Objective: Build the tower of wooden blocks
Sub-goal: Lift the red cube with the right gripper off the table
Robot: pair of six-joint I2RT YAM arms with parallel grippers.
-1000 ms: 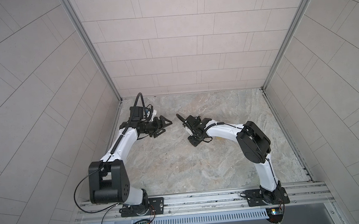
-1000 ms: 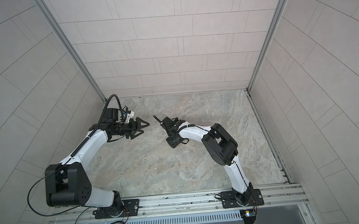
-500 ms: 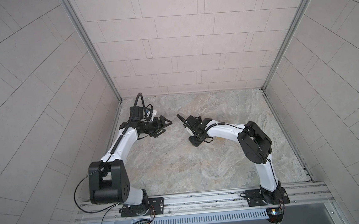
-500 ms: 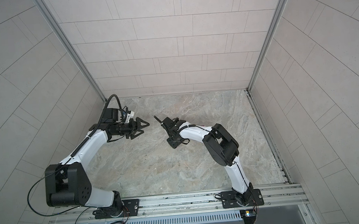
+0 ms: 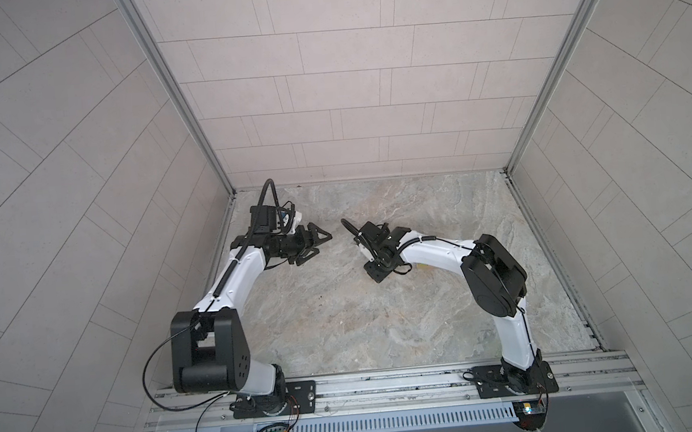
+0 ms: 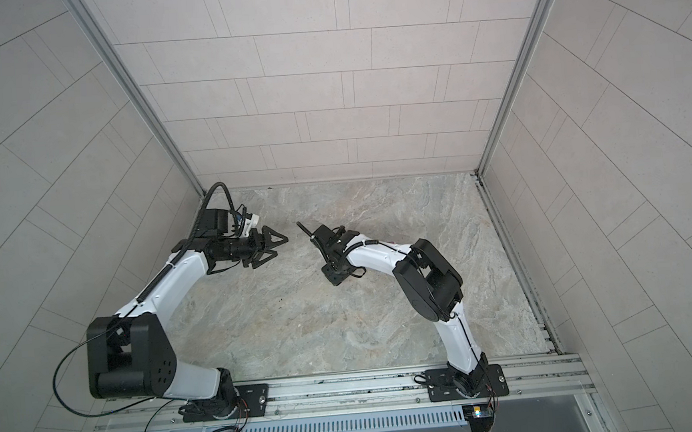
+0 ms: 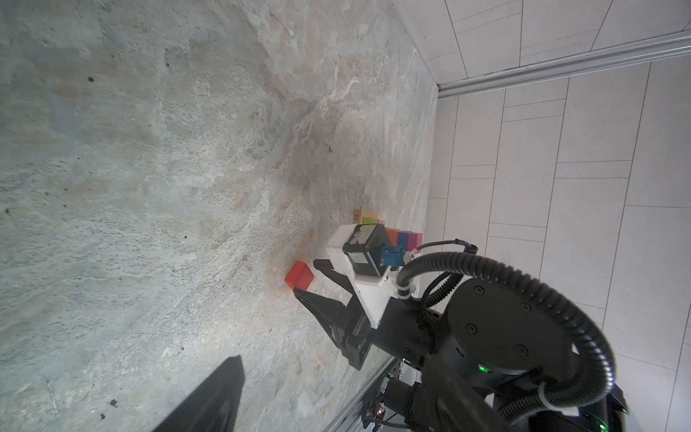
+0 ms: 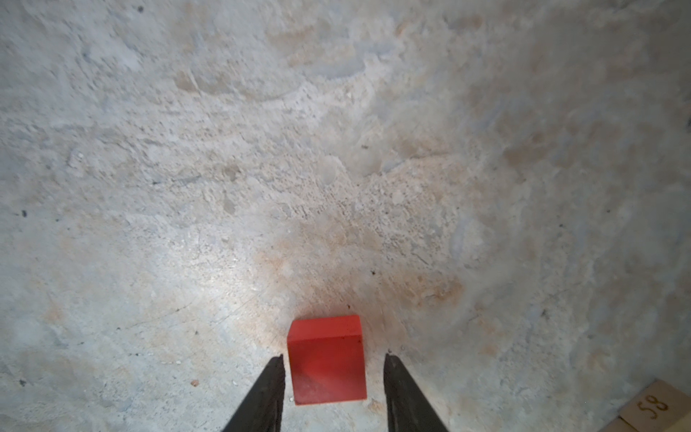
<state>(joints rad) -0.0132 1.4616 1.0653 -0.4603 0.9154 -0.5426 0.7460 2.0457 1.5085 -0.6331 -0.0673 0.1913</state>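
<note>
The red block (image 8: 326, 359) is showing matt paint; the table (image 8: 336, 149) is looking rough, stony; the tan bar (image 8: 658, 409) is showing bare wood.

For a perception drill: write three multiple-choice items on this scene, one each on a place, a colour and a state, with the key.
1. The block by the right gripper sits: A) between its fingers B) atop another block C) lifted in the air.
2. That block is: A) blue B) lime C) red.
3. The left gripper is: A) shut on a bar B) open, empty C) shut, empty.
Key: A, fingers flank it with gaps; C, its faces are red; B, its jaws stand apart.
</note>
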